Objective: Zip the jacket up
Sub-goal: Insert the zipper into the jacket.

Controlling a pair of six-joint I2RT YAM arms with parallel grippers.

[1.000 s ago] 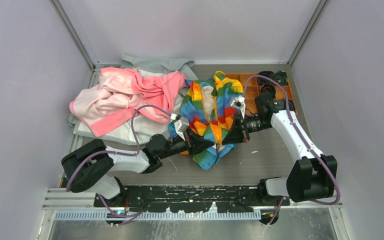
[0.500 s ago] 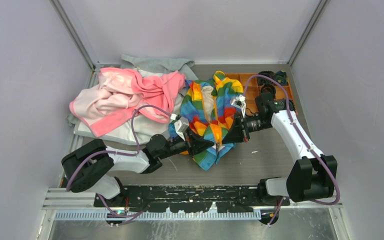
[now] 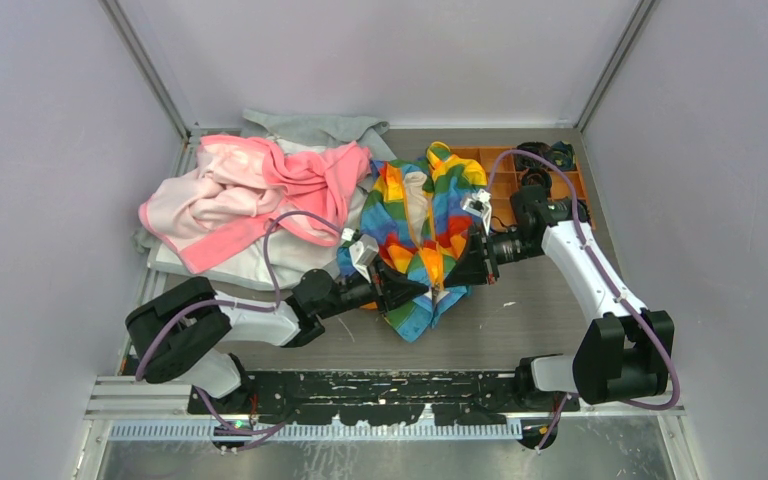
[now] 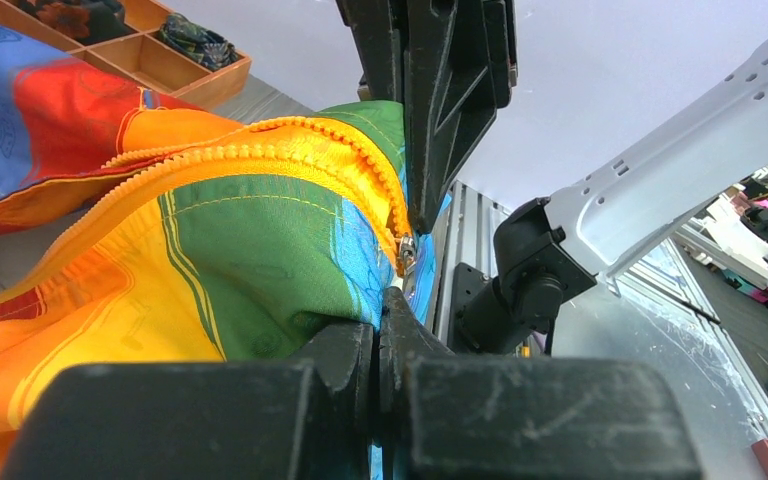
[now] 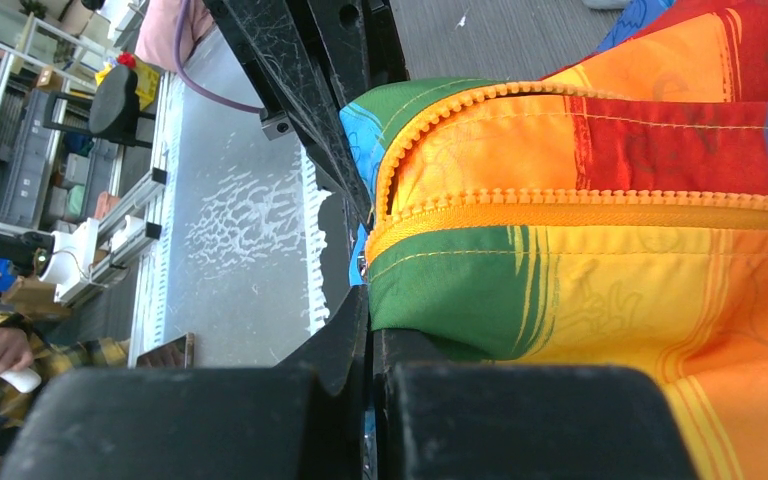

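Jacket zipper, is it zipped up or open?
Open. On the jacket, two orange teeth rows lie apart, joining only by the slider; cream lining shows between the fronts.

Rainbow-striped jacket (image 3: 430, 222), front open
It lies crumpled mid-table, cream lining showing (hem towards the arms), its orange zipper (image 4: 260, 152) rows still parted.

Grey wood-grain table (image 3: 540, 320). Far left: pink garment (image 3: 250, 190) heaped over a grey garment (image 3: 310, 128). Centre: rainbow-striped jacket (image 3: 420, 215), left edge touching the heap. Far right: orange tray (image 3: 505, 190) with compartments, just beside the jacket.
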